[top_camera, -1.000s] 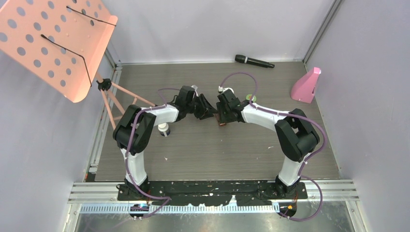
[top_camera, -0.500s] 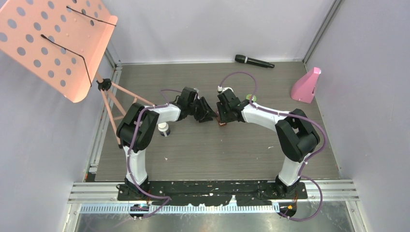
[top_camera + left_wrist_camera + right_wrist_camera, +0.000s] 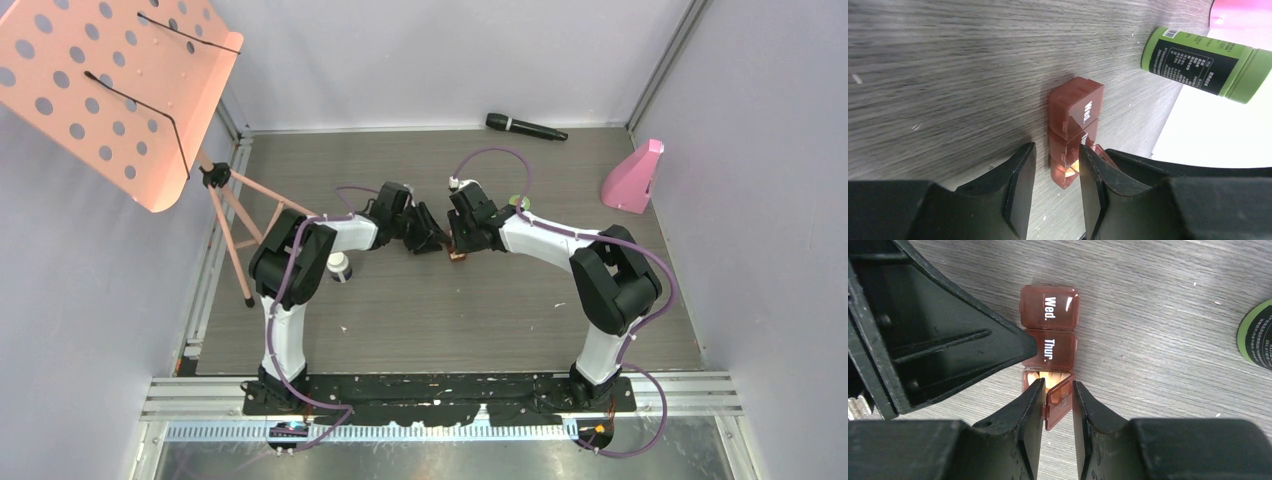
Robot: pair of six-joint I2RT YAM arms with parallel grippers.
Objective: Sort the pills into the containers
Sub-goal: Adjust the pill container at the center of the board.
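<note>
The brown case lies on the table, its Wed. and Thur. lids shut and its near end compartment open with pale orange pills inside. My right gripper is closed on that compartment's raised lid. My left gripper is open and straddles the case's end, one fingertip touching the Thur. side. In the top view both grippers meet at the case. The green-lidded bottle lies behind the right arm. The white bottle stands by the left arm.
A black microphone lies at the back. A pink object stands at the back right. An orange perforated music stand on thin legs overhangs the left side. Grey walls close in on three sides.
My left gripper has moved down onto the case. My right gripper has stayed at the case.
</note>
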